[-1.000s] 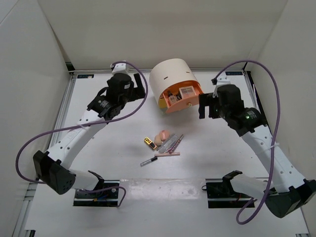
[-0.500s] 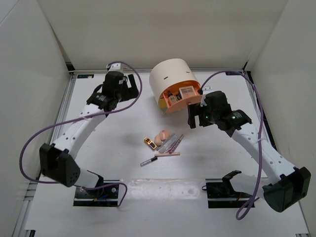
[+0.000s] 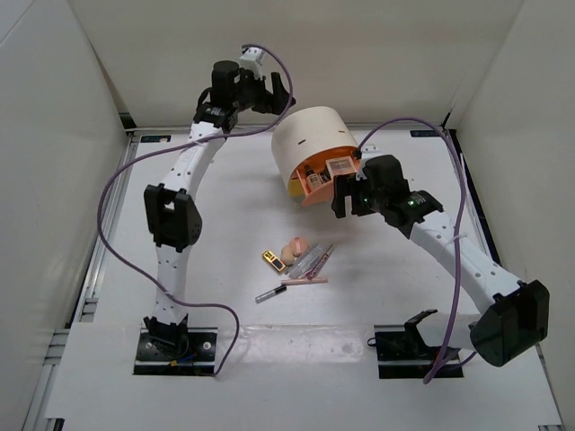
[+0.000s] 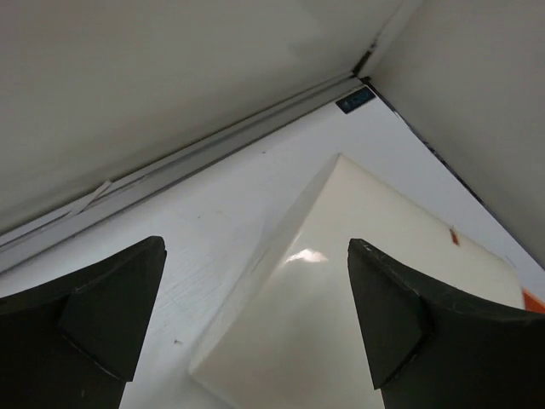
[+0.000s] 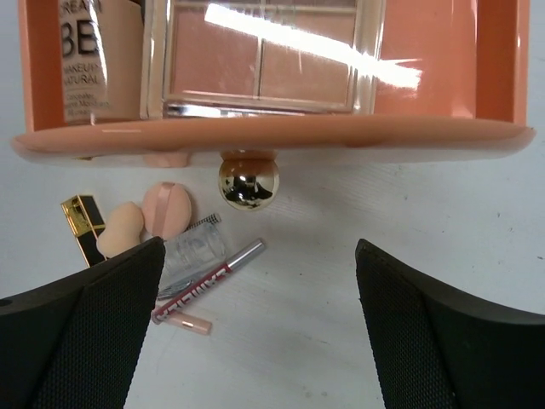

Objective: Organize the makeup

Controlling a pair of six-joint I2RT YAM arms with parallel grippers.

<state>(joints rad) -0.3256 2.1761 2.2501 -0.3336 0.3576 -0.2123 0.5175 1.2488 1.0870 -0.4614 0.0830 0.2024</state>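
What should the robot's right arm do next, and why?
Probably ease the right gripper forward onto the gold knob. Its jaws stand open, the knob sits centred just ahead, and the orange drawer hangs open with loose makeup lying on the table.

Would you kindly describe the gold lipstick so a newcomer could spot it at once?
Find the big cream drum at the back of the table; a small pile of makeup lies in front of it. The lipstick sits on the pile's left side, beside the peach sponge: the only squared, gold-and-black piece among thin tubes and pencils.
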